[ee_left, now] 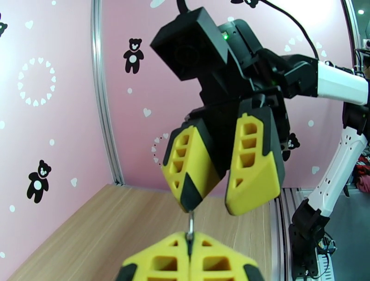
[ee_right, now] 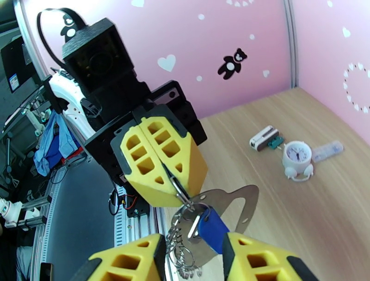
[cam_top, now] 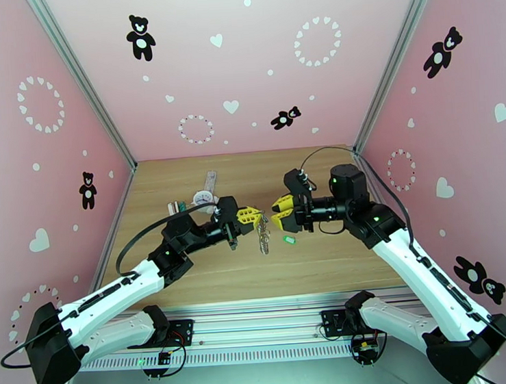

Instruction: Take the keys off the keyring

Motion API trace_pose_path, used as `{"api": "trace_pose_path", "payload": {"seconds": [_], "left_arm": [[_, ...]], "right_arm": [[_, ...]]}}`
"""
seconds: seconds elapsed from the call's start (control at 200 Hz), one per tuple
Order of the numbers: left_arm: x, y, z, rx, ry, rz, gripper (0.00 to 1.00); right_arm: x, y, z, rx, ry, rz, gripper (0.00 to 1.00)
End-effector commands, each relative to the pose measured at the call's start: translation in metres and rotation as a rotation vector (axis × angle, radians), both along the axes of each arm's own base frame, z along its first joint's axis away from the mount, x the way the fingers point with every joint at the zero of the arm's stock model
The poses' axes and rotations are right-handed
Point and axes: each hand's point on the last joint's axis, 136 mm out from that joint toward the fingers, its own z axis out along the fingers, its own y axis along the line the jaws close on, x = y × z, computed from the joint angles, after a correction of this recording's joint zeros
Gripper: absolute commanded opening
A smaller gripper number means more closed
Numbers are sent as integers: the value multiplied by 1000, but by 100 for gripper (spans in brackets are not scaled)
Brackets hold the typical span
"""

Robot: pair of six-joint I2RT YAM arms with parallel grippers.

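My left gripper (cam_top: 252, 217) is shut on the keyring (ee_right: 172, 181), a thin dark loop held up over the middle of the table. A silvery chain (cam_top: 263, 238) and a flat metal tag (ee_right: 233, 199) hang from it. The blue key (ee_right: 212, 229) dangles on the ring, in front of the fingers of my right gripper (ee_right: 194, 261) without visibly touching them. My right gripper (cam_top: 280, 213) faces the left one at close range with its jaws open. The left wrist view has the left fingertips (ee_left: 189, 261) pinching a thin metal piece. The green key (cam_top: 289, 240) lies loose on the table below the right gripper.
A small white dial-faced clock (cam_top: 203, 199) stands at the back left of the table, with a white-and-green block (cam_top: 177, 207) to its left and a clear strip (cam_top: 212, 180) behind it. Pink walls close in three sides of the wooden table (cam_top: 339, 259).
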Motion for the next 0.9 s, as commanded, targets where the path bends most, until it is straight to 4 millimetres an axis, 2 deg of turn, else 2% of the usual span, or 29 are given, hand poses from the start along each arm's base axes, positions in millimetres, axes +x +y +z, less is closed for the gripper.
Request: {"api": "trace_pose_path", "payload": {"seconds": [0.0, 0.245, 0.47, 0.485, 0.515, 0.751, 0.896], "left_arm": [[-3, 1, 29, -86, -24, -26, 0], [-7, -5, 33, -79, -29, -67, 0], [-13, -12, 19, -2, -106, -77, 0], [-14, -12, 29, -13, -129, -76, 0], [-14, -12, 30, -4, -146, -73, 0], [-18, -28, 13, 142, -291, -80, 0], [-16, -33, 3, 202, -326, -63, 0]], "right_arm": [[-8, 4, 15, 64, -75, 77, 38], [-5, 5, 15, 58, -111, 87, 37], [-14, 4, 6, 22, -223, 126, 32], [-16, 4, 6, 22, -240, 128, 32], [-17, 4, 4, 17, -263, 126, 32], [-8, 0, -9, -42, -374, 69, 31], [-2, -4, -7, -58, -435, 15, 29]]}}
